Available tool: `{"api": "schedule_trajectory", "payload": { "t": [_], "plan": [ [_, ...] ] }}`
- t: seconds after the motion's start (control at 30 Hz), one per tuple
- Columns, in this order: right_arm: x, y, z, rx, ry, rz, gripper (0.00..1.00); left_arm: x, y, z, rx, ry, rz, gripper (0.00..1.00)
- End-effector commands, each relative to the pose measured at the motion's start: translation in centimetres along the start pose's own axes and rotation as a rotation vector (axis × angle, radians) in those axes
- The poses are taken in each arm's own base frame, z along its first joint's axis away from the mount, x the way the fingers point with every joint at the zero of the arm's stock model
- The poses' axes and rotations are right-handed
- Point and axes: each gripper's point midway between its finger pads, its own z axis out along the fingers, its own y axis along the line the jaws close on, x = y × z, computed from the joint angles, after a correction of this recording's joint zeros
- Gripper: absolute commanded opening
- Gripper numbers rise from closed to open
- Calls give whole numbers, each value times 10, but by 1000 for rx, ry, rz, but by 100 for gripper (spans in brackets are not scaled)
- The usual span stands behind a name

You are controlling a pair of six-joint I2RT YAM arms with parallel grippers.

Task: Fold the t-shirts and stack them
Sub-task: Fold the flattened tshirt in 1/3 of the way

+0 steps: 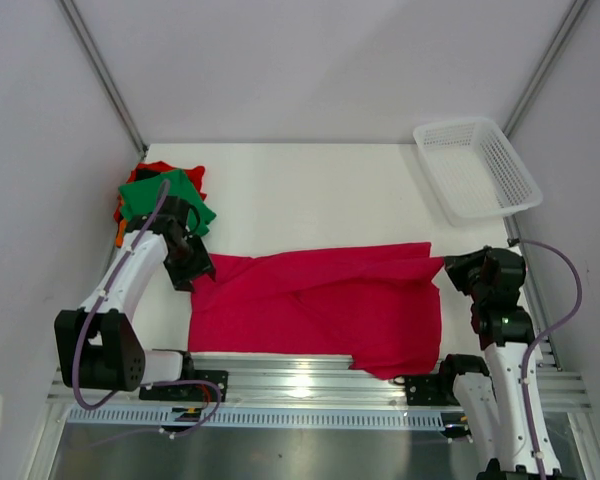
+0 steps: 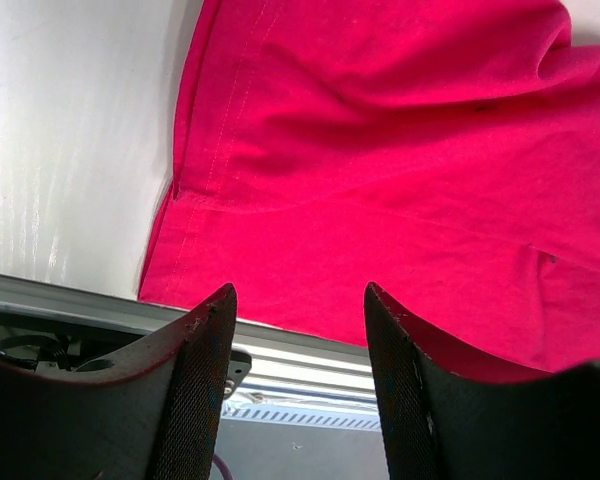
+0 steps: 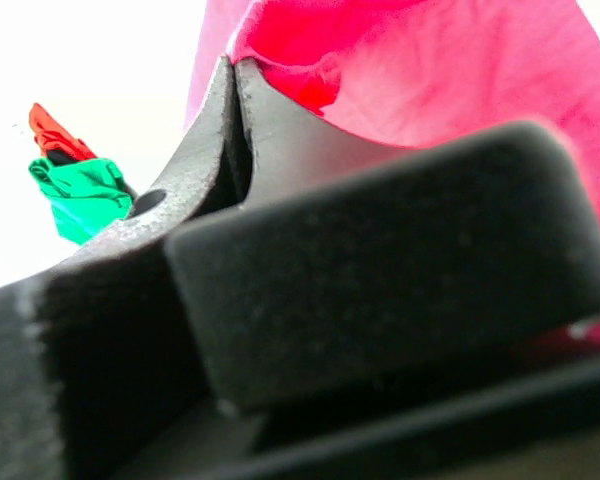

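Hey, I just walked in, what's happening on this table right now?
A crimson t-shirt lies partly folded on the table between two robot arms. The left gripper is open at its left edge, holding nothing. The right gripper is shut at its right edge; whether it pinches cloth is unclear. A pile of green and red shirts sits far left.

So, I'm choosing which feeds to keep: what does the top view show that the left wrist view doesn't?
Only top: the basket, the green shirt at far left, and the right gripper at the red shirt's right corner. Only left wrist: hem stitching, and the gap between the left gripper's fingers. Both: the red shirt and the metal rail.
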Motion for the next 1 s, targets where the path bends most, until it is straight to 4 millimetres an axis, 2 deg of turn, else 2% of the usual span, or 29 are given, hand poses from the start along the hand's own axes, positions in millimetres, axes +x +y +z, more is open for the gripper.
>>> {"api": "schedule_trajectory", "payload": {
  "t": [0.0, 0.1, 0.13, 0.3, 0.5, 0.7, 0.77, 0.8, 0.97],
  "plan": [
    [-2, -9, -15, 36, -25, -15, 0, -10, -12, -8, 43, -23, 8, 57],
    [11, -20, -24, 47, 10, -4, 0, -12, -12, -7, 37, -23, 12, 57],
    [19, -30, -25, 73, 30, -1, 0, -12, -13, -7, 36, -21, 13, 57],
    [30, -48, -36, 99, 27, 23, 0, -15, -15, -7, 37, -16, 19, 57],
    [39, -57, -34, 113, 44, 47, 0, -20, -18, -7, 38, -12, 30, 57],
    [37, -58, -30, 131, 34, 63, 0, -25, -20, -11, 36, -15, 38, 57],
    [37, -60, -27, 153, 37, 76, 75, -27, -21, -11, 39, -20, 43, 57],
    [37, -61, -26, 161, 41, 78, 98, -27, -22, -12, 39, -18, 43, 57],
    [26, -48, -25, 117, 12, 51, 99, -26, -22, -10, 42, -13, 44, 58]
  ]
}}
